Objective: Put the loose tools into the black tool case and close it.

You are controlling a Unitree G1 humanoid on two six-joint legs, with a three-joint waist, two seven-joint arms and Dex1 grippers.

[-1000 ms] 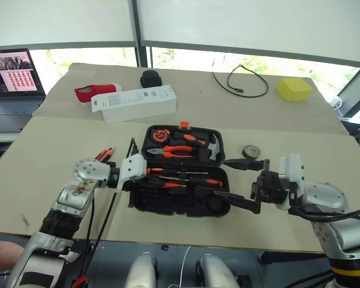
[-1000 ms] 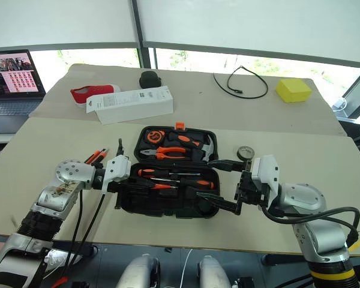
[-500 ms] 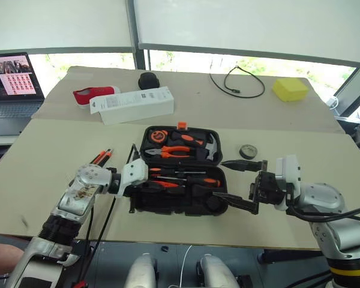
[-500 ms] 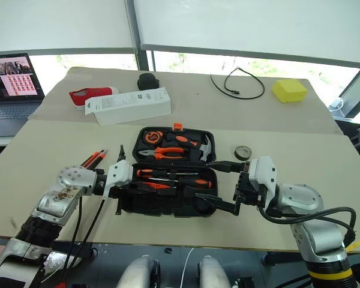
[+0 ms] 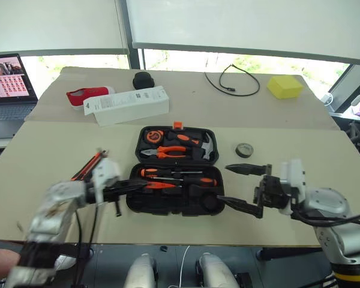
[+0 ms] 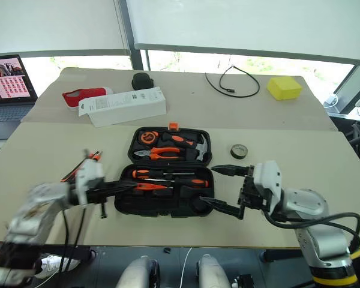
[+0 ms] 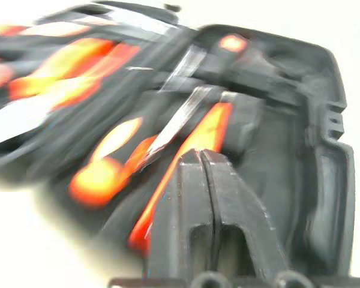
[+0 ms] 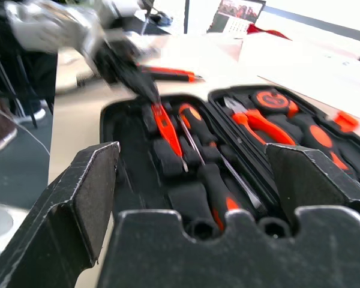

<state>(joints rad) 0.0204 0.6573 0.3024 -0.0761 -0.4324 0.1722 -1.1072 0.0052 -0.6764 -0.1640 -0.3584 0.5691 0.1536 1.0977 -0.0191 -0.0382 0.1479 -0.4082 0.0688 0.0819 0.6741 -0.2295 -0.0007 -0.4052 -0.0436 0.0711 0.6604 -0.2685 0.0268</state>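
black tool case (image 5: 174, 171) open at table centre, 2 screwdrivers (image 5: 171, 174) inside; tape roll (image 5: 244, 150) lies right. left gripper (image 5: 138, 186) closed, empty, at case's left edge; right gripper (image 5: 237, 189) wide open.

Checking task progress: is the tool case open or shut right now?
Open. The tool case lies flat with both halves spread, pliers and screwdrivers visible in its slots.
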